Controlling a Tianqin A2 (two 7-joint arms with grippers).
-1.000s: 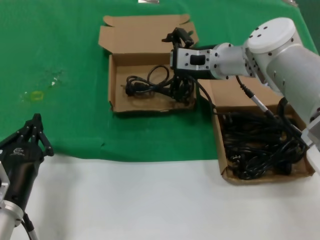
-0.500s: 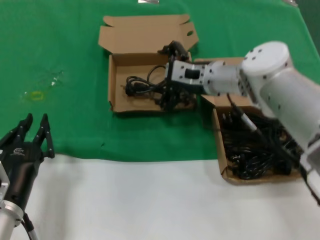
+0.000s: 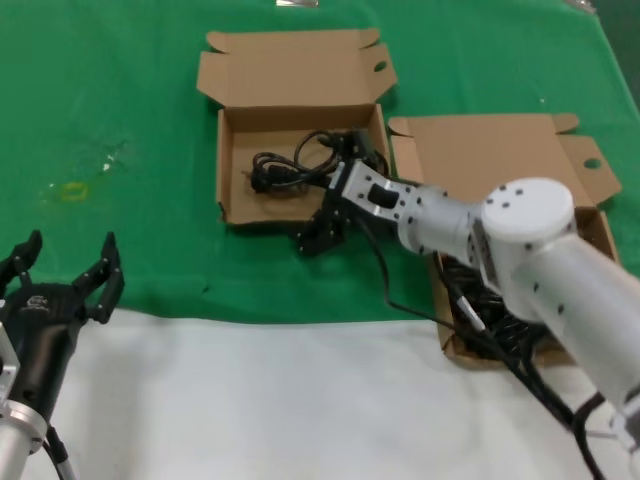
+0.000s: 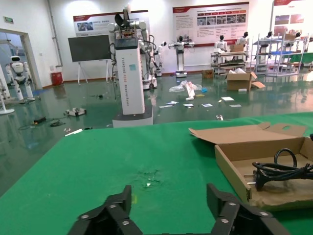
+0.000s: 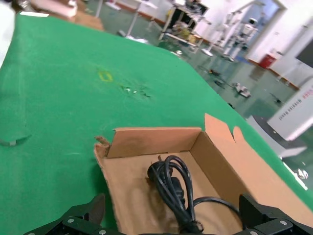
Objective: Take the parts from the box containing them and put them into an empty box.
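The far box [image 3: 288,72] with an oval finger hole holds one coiled black cord [image 3: 292,165]. The near right box [image 3: 480,150] with a round finger hole holds several tangled black cords [image 3: 478,330], mostly hidden behind my right arm. My right gripper [image 3: 318,232] is open and empty, low over the far box's front wall. In the right wrist view the cord [image 5: 171,186] lies on the box floor [image 5: 132,191] between the spread fingers of my right gripper [image 5: 173,220]. My left gripper [image 3: 65,255] is open and empty at the near left, and it shows open in the left wrist view [image 4: 168,200].
A green cloth [image 3: 110,100] covers the far table; a white strip [image 3: 250,400] runs along the near edge. The left wrist view shows the far box [image 4: 234,166] with its cord [image 4: 276,171] off to one side. A small yellow mark [image 3: 72,190] lies on the cloth.
My right gripper has moved from the far box's right side down toward its front wall. My left gripper's fingers have opened.
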